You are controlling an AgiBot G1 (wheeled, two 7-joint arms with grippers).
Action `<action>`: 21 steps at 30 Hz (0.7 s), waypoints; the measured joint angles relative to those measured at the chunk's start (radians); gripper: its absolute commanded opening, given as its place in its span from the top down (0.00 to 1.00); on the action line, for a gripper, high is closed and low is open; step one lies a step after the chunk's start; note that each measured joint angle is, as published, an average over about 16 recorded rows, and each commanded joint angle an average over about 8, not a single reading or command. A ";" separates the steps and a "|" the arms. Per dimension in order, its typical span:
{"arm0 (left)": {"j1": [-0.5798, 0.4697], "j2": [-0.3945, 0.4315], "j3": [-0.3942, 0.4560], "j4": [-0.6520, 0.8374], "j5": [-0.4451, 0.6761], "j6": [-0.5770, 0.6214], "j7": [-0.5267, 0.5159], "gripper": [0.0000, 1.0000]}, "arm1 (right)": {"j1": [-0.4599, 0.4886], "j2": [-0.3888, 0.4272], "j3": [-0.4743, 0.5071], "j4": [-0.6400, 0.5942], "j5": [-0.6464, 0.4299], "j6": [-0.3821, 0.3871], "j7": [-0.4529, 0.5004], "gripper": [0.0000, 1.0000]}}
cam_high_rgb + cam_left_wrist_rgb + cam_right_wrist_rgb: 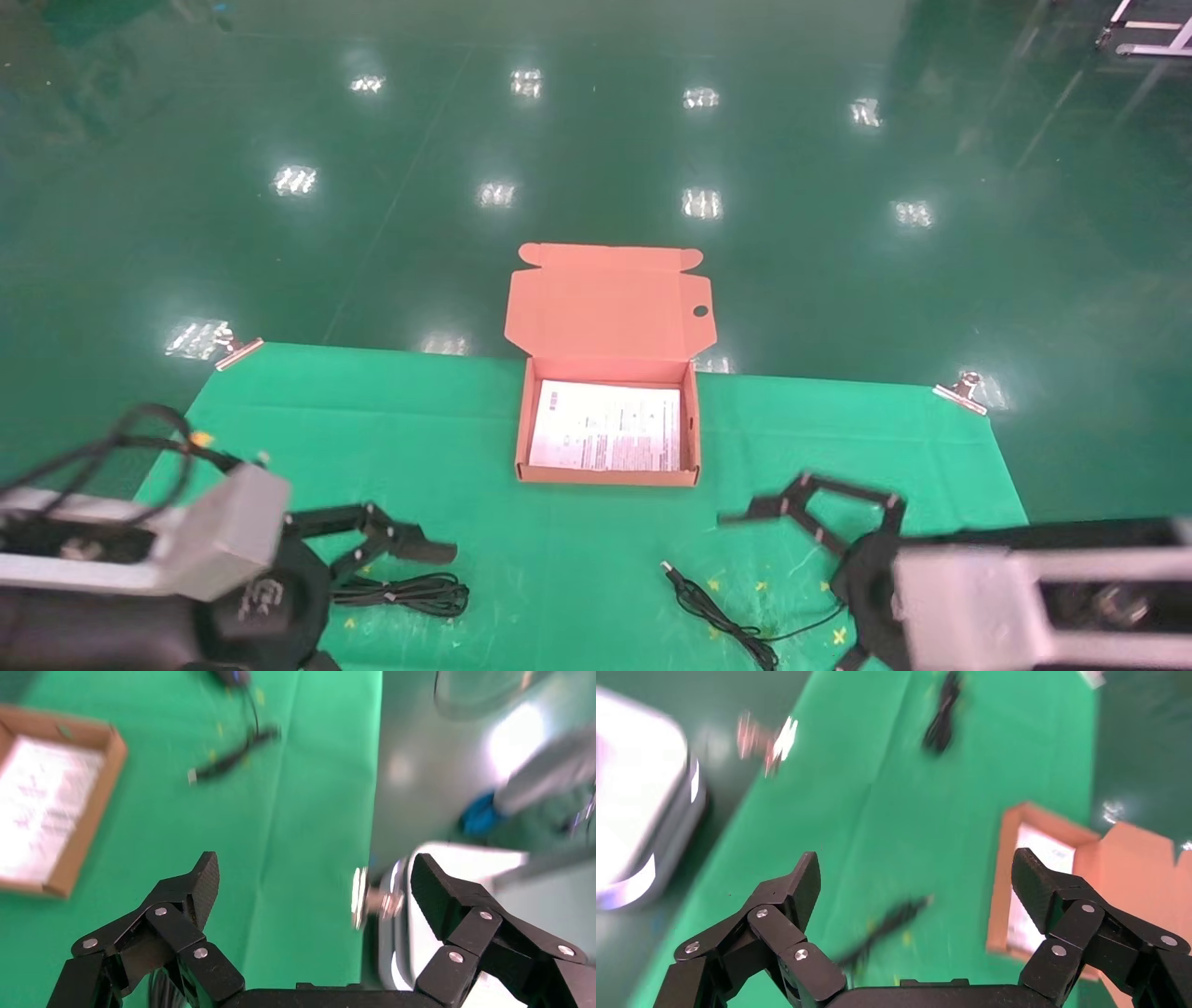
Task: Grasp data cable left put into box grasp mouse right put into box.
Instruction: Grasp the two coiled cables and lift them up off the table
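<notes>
Data cable (402,593) on cloth | left end effector (396,543) spread above

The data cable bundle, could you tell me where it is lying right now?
In the head view the data cable lies on the green cloth at the robot's near left, just beside the open left gripper and left of the box.

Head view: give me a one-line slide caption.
Open box sits mid-cloth; left gripper open above the data cable, right gripper open near the USB cord.
</notes>
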 measured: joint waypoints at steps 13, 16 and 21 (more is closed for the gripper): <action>-0.149 0.125 0.218 0.047 0.413 -0.046 0.012 0.00 | 0.043 -0.080 -0.141 -0.012 -0.360 0.073 -0.125 0.00; -0.165 0.155 0.253 0.069 0.505 -0.078 0.012 0.00 | 0.037 -0.104 -0.163 -0.023 -0.428 0.105 -0.116 0.00; -0.171 0.197 0.289 0.108 0.624 -0.144 0.007 0.00 | 0.027 -0.150 -0.194 -0.057 -0.521 0.156 -0.085 0.00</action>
